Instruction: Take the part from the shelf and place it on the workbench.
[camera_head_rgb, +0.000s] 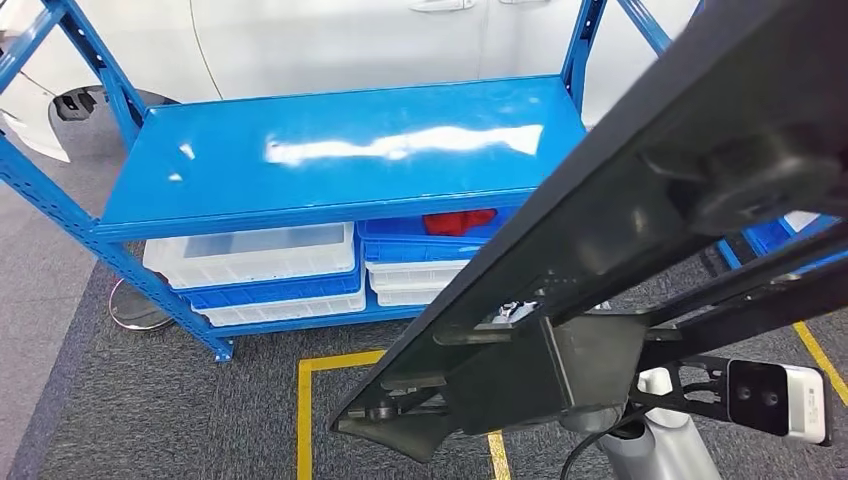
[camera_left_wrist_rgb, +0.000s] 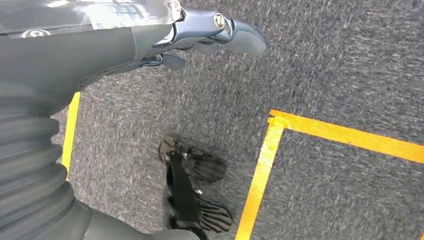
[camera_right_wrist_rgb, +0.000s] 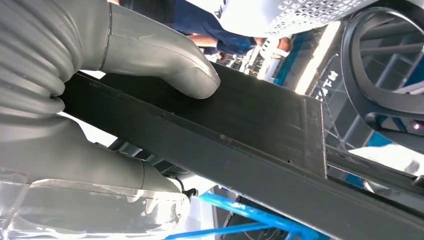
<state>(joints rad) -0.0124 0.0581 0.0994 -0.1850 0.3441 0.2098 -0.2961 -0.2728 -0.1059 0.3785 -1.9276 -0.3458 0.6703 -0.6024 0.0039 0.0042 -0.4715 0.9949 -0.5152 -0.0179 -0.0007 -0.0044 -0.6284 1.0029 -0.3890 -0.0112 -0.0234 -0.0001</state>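
My right hand (camera_right_wrist_rgb: 100, 100) grips the part (camera_right_wrist_rgb: 240, 135), a long black flat bar. In the right wrist view my thick grey thumb (camera_right_wrist_rgb: 165, 60) presses down on the bar's broad face while the rest of the hand wraps it from the other side, so the bar is clamped between them. In the head view the same part (camera_head_rgb: 640, 190) runs as a slanted dark beam from low in the middle of the picture up toward the far right corner, close under my camera, with black brackets and a rounded black piece fixed along it. It is off the shelf and touches no surface that I can see.

Ahead of me stands the blue shelf (camera_head_rgb: 340, 150), its glossy top board catching a streak of light. On the level below sit clear plastic bins (camera_head_rgb: 250, 255) stacked on blue ones, and a blue bin beside them holds something red (camera_head_rgb: 458, 220). Behind the shelf is the white side of a car (camera_head_rgb: 330, 40). The floor is grey carpet (camera_head_rgb: 180, 420) marked with yellow tape lines (camera_head_rgb: 303, 420).

My left hand (camera_left_wrist_rgb: 200, 35) hangs over that carpet near a corner of yellow tape (camera_left_wrist_rgb: 272, 122). Its dark fingers (camera_left_wrist_rgb: 240, 37) are loosely extended and slightly apart, holding nothing.
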